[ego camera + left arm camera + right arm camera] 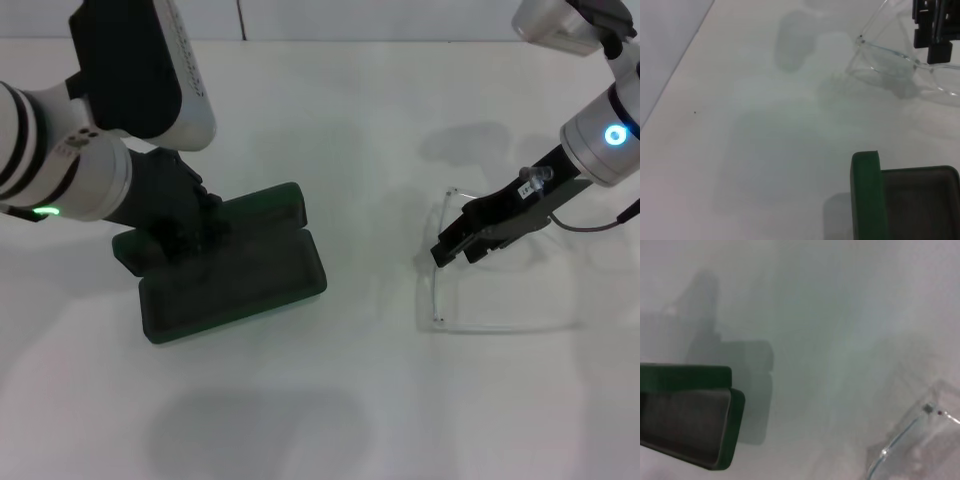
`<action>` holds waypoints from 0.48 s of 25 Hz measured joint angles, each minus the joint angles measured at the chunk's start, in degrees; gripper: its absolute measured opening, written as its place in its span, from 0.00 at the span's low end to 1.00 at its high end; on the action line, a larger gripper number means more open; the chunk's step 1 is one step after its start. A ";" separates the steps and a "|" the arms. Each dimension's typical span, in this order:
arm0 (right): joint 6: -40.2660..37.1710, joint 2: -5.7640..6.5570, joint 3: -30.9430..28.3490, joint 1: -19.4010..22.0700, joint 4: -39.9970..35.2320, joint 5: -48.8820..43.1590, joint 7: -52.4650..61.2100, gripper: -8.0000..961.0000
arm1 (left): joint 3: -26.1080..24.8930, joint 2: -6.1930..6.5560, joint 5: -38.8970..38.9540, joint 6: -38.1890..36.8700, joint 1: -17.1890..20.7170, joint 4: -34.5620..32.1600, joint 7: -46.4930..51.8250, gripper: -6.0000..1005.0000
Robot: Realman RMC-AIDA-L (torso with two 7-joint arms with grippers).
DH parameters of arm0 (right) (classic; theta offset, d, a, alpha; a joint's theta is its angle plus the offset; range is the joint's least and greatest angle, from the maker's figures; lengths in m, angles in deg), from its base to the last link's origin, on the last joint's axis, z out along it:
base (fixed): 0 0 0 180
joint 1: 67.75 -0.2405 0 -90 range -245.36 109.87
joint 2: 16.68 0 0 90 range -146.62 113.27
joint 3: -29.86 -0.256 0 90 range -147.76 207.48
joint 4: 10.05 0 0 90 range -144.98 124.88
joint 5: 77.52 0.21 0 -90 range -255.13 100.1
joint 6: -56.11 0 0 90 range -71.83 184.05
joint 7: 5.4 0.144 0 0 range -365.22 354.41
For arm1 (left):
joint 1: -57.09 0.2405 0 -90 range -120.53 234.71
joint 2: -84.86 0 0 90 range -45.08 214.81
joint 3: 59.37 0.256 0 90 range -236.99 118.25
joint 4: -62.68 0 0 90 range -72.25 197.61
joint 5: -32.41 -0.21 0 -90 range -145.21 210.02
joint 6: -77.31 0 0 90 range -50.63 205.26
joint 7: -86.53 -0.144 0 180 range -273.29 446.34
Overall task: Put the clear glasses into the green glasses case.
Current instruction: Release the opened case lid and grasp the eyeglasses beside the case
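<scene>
The green glasses case [240,275] is held open in the air left of centre, dark lining up; its edge also shows in the left wrist view [867,200] and the right wrist view [685,415]. My left gripper [180,235] grips the case's far left part, its black body hiding that corner. The clear glasses [437,295] lie on the white table to the right, arms unfolded. My right gripper [452,250] hangs open just over the glasses' front frame, fingers pointing down-left. In the left wrist view the right gripper [932,47] hovers above the glasses [885,50]. One hinge of the glasses [900,440] shows in the right wrist view.
A white table [340,400] spreads under everything, and its far edge meets a wall at the top. A bare stretch of the table separates the case from the glasses. A thin cable [600,225] trails from the right arm.
</scene>
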 joint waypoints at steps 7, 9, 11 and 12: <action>-0.33 0.54 -0.43 -0.03 -0.63 0.24 -0.32 0.47 | 0.30 0.00 -0.01 0.62 0.76 0.00 -0.01 0.20; -0.99 0.53 -0.61 0.16 -1.96 0.95 -0.32 0.44 | 0.30 0.00 -0.04 0.73 1.16 -0.26 -0.01 0.20; -1.87 0.26 -0.71 0.32 -3.70 1.41 -0.10 0.42 | 0.30 0.00 -0.16 0.74 1.51 -0.53 -0.01 0.20; -2.20 0.08 -0.72 0.32 -4.42 1.48 0.02 0.42 | 0.30 0.00 -0.26 0.74 1.58 -0.61 0.00 0.20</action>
